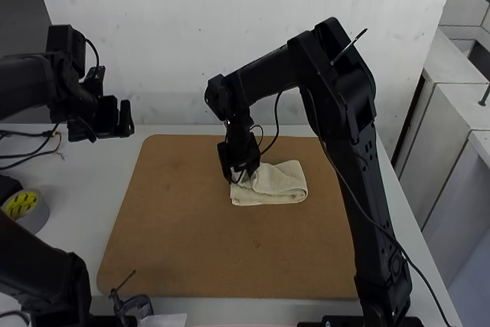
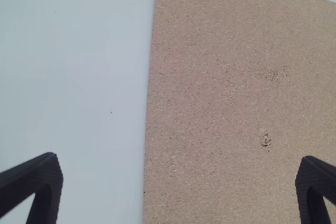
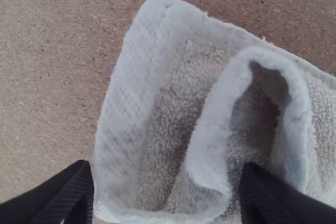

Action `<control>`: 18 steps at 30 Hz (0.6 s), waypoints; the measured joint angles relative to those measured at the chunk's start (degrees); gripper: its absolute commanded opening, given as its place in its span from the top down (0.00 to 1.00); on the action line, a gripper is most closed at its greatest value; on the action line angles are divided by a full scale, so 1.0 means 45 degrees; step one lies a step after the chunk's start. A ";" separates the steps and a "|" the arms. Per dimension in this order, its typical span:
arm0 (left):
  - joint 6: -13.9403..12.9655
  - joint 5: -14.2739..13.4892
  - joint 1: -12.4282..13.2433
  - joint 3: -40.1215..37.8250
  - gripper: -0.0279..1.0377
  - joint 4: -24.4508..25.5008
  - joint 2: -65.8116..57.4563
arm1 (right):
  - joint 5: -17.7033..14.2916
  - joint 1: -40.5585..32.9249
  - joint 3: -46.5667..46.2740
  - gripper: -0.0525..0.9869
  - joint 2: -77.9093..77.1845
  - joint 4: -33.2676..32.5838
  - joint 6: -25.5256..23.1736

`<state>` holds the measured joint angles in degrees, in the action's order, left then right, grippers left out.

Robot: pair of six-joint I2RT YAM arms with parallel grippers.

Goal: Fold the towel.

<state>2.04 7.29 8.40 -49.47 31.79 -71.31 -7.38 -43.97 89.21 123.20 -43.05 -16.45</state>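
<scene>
Towel is folded unevenly on board. Right gripper is positioned at towel, fingers apart; left gripper is spread too.

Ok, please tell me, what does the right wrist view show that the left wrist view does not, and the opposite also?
Right wrist view: the towel, with a part of it raised in a loop, and the right pincer, open at the cloth.
Left wrist view: the white table beside the board, and the left pincer.
Both: the bare brown surface of the board, and a black pincer with its fingers apart.
</scene>
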 measured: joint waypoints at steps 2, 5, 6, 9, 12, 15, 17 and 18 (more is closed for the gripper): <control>-0.0024 0.0015 0.0000 0.0000 0.03 -0.0005 0.0000 | 0.0000 0.0000 0.0029 0.41 -0.0296 -0.0117 0.0005; -0.0024 0.0015 -0.0015 0.0005 0.03 -0.0010 0.0000 | 0.0005 0.0078 0.0073 0.41 -0.1209 -0.0180 0.0000; -0.0024 0.0019 -0.0015 0.0005 0.03 -0.0015 0.0000 | 0.0005 0.0141 0.0165 0.42 -0.1651 -0.0180 0.0000; -0.0024 0.0019 -0.0015 0.0000 0.03 -0.0015 0.0000 | 0.0010 0.0418 0.0515 0.75 -0.2749 -0.0155 0.0024; -0.0024 0.0019 -0.0039 0.0000 0.03 -0.0015 0.0000 | 0.0000 0.0680 0.0495 0.93 -0.3371 -0.0053 -0.0010; -0.0019 0.0024 -0.0063 0.0000 0.03 -0.0015 0.0000 | -0.0005 0.0840 -0.0117 0.93 -0.3376 0.0034 -0.0010; -0.0024 0.0019 -0.0073 0.0005 0.03 -0.0019 0.0000 | -0.0005 0.0869 -0.0738 0.93 -0.3215 0.0155 -0.0010; -0.0019 0.0019 -0.0078 0.0005 0.03 -0.0019 0.0000 | -0.0005 0.0869 -0.1054 0.93 -0.3089 0.0262 -0.0010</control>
<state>1.96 7.38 8.05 -49.45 31.70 -71.31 -7.40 -40.05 84.47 109.30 -41.87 -16.49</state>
